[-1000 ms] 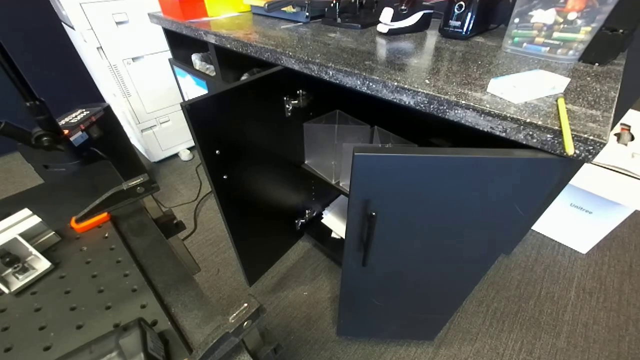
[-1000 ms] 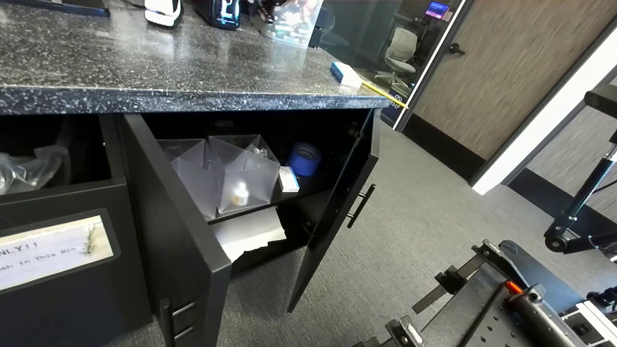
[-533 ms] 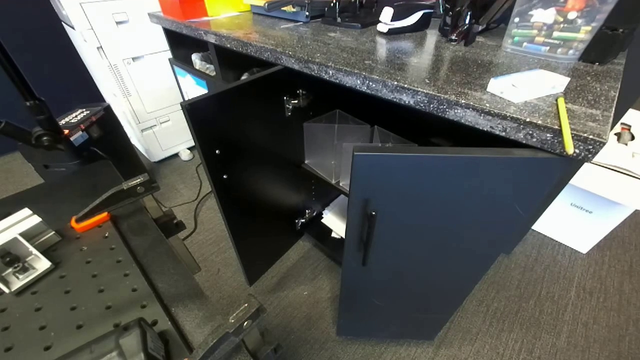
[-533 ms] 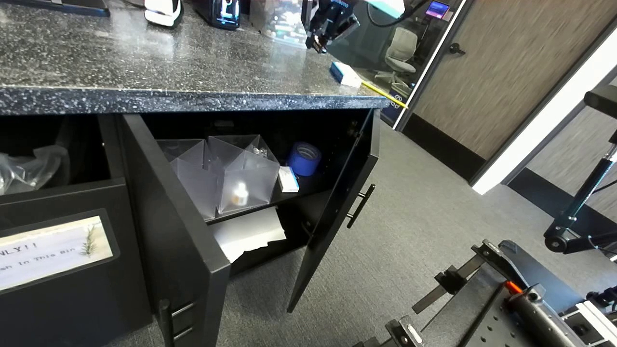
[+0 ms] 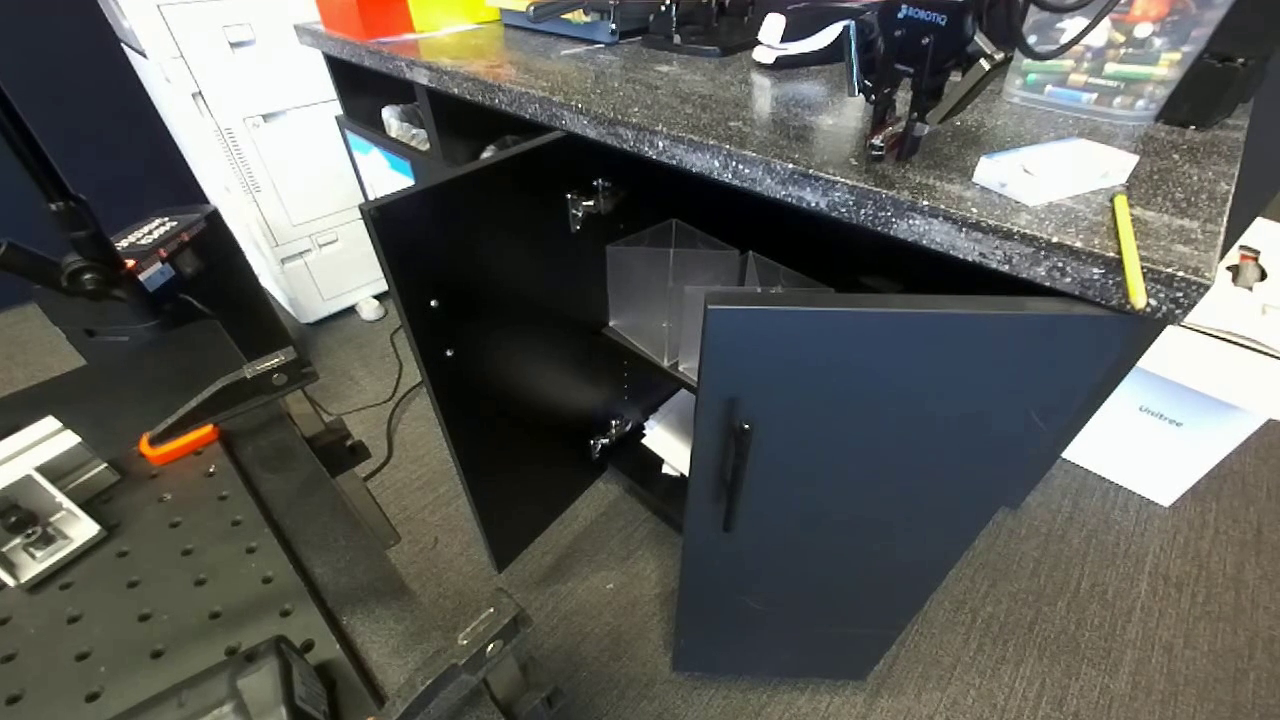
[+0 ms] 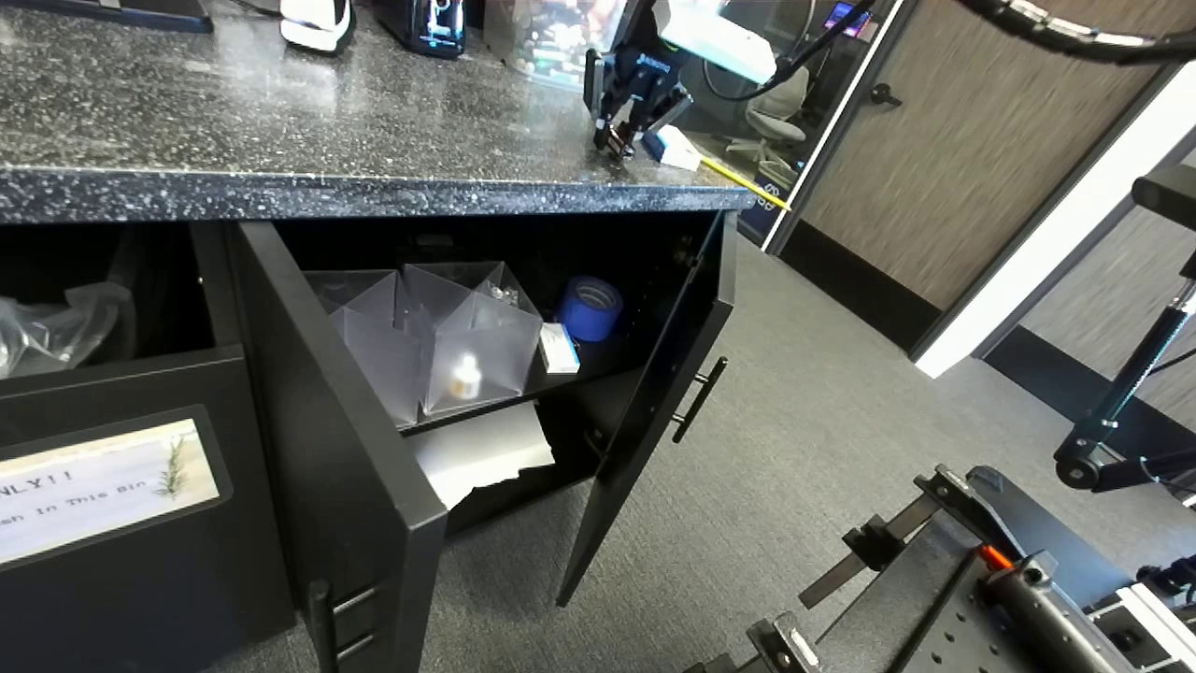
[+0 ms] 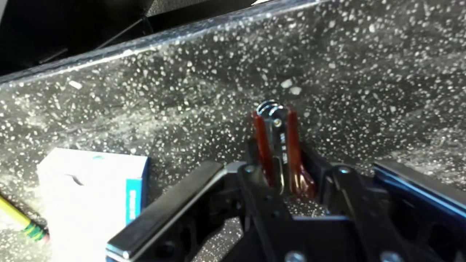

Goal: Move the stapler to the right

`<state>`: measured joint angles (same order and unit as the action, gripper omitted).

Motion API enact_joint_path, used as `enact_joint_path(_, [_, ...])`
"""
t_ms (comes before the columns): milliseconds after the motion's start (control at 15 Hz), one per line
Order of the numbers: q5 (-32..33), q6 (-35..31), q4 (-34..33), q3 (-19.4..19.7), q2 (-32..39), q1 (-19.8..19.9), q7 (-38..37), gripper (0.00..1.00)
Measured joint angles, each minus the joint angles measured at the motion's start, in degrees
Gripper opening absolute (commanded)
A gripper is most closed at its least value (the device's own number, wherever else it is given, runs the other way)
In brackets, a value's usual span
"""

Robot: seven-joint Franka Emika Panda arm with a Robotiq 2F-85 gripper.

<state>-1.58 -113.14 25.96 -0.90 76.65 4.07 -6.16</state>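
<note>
The stapler (image 7: pixel 294 145) shows in the wrist view as a small dark metal tool with two reddish sides, upright between my fingers. My gripper (image 7: pixel 279 156) is shut on it, one black finger on each side, and its rounded metal end sticks out past the fingertips. In an exterior view the gripper (image 5: pixel 890 150) is low over the front part of the counter, with a bit of the reddish stapler (image 5: pixel 880 138) at its tips. In an exterior view the gripper (image 6: pixel 614 150) stands just beside the white box. I cannot tell whether the stapler touches the counter.
A white and blue box (image 5: pixel 1055 170) and a yellow pencil (image 5: pixel 1128 250) lie near the counter's corner. A clear tub (image 5: pixel 1090 75) and a white-and-black object (image 5: pixel 800 42) stand farther back. The counter's front edge (image 5: pixel 800 185) is close; open cabinet doors (image 5: pixel 880 480) are below.
My gripper has come into view from the top and moved down and toward the counter's front edge, near the white box, with the stapler in it. The other things have not moved.
</note>
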Motion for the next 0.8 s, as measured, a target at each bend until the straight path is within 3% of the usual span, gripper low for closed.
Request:
enact_joint_path(67, [0.0, 0.0, 0.0, 0.0, 0.0, 0.0, -0.1, 0.55])
enact_joint_path(133, [0.0, 0.0, 0.0, 0.0, 0.0, 0.0, -0.2, 0.56])
enact_joint_path(533, [0.0, 4.6, 0.0, 0.1, -0.6, 0.4, -1.9, 0.99])
enact_joint_path(800, [0.0, 10.1, -0.1, 0.1, -3.9, -0.1, -2.7, 1.00])
